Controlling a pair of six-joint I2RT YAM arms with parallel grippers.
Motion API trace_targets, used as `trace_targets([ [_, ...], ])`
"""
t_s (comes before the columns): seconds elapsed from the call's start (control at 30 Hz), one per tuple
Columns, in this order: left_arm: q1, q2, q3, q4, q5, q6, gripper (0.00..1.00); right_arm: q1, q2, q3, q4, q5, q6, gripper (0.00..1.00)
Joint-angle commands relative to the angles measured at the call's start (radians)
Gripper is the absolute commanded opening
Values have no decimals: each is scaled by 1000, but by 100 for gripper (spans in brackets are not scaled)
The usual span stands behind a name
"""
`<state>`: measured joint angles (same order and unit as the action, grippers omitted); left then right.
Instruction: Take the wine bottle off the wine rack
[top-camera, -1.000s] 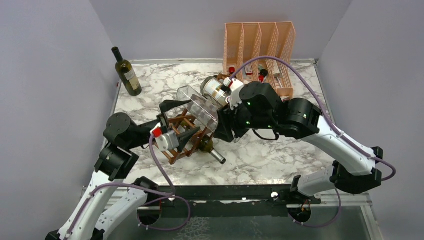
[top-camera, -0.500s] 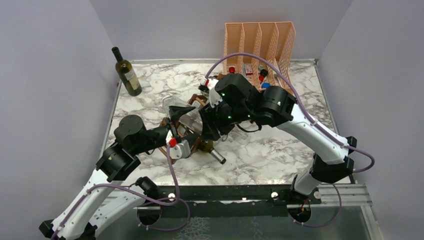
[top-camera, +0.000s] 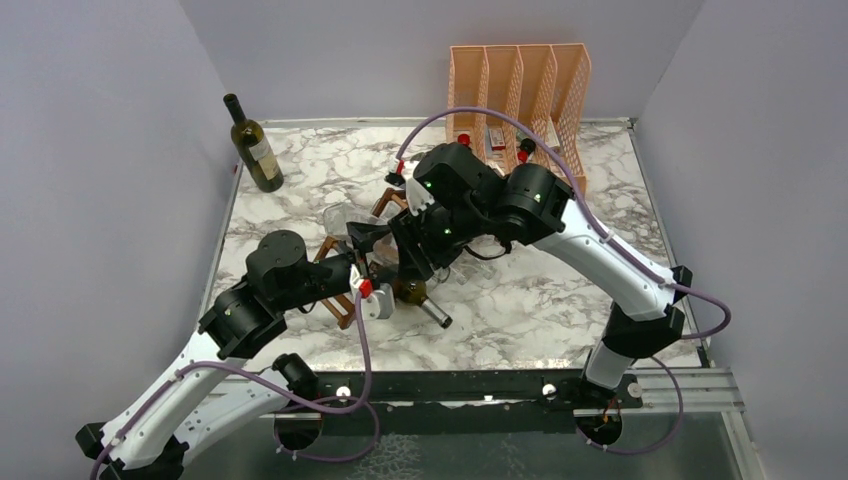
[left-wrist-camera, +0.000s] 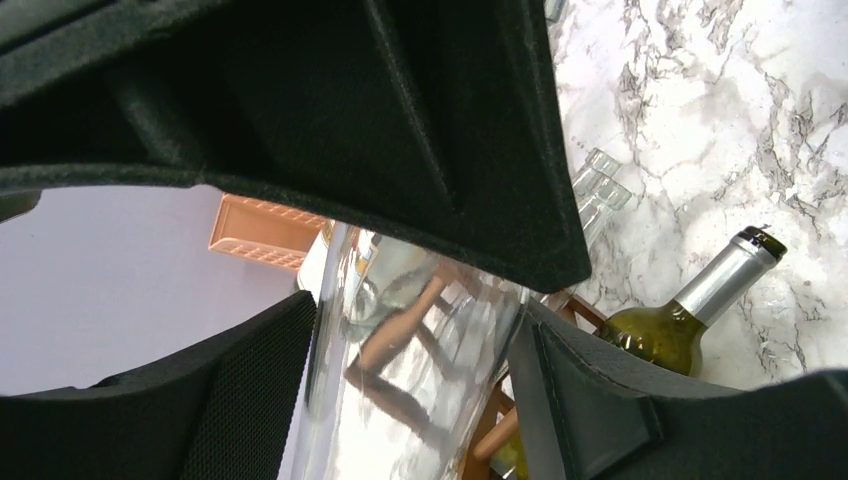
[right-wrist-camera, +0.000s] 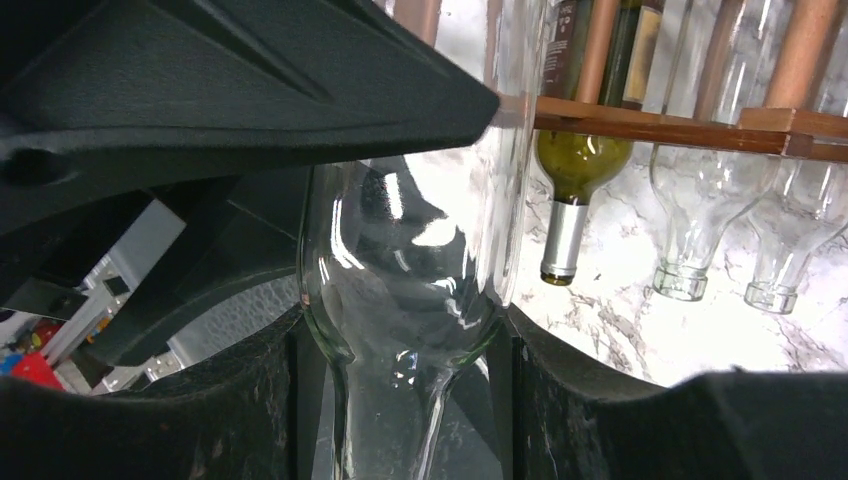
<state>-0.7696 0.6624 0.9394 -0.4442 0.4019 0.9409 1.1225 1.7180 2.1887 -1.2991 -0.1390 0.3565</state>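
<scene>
Top external view shows the left gripper (top-camera: 358, 250) and right gripper (top-camera: 412, 248) both clamped on the clear bottle (top-camera: 338, 216), held just over the rack (right-wrist-camera: 660, 122), so the grasp looks done, while carrying it clear to the bench (top-camera: 560, 300) is left.

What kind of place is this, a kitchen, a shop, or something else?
Most likely a robot test cell, not a home: plain grey walls box in a marble-patterned table, two robot arms are mounted at its near edge, and a wine rack and file organiser look like props.
</scene>
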Motion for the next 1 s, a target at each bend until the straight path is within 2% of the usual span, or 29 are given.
trace_targets([
  [0.0, -20, 15, 4, 29, -69, 8, 75, 8, 28, 79, 8, -73, -22, 1],
  [0.13, -38, 27, 7, 29, -83, 19, 75, 7, 51, 99, -8, -74, -23, 1],
  [0.3, -52, 25, 4, 34, -102, 34, 52, 8, 50, 98, -2, -62, -23, 2],
  [0.47, -52, 1, -8, 86, -131, 12, 33, 8, 6, 55, 51, -59, -30, 20],
  [0.63, -53, -8, -14, 120, -148, -21, 17, 8, -81, 6, 140, -6, -30, 62],
  [0.73, -53, -7, -23, 140, -173, -39, 7, 7, -106, 1, 149, 35, -22, 79],
  [0.83, -53, -13, -34, 164, -195, -50, 2, 8, -140, 0, 162, 54, -15, 92],
  [0.97, -54, -22, -42, 208, -225, -61, 0, 7, -214, -14, 187, 121, -11, 98],
])
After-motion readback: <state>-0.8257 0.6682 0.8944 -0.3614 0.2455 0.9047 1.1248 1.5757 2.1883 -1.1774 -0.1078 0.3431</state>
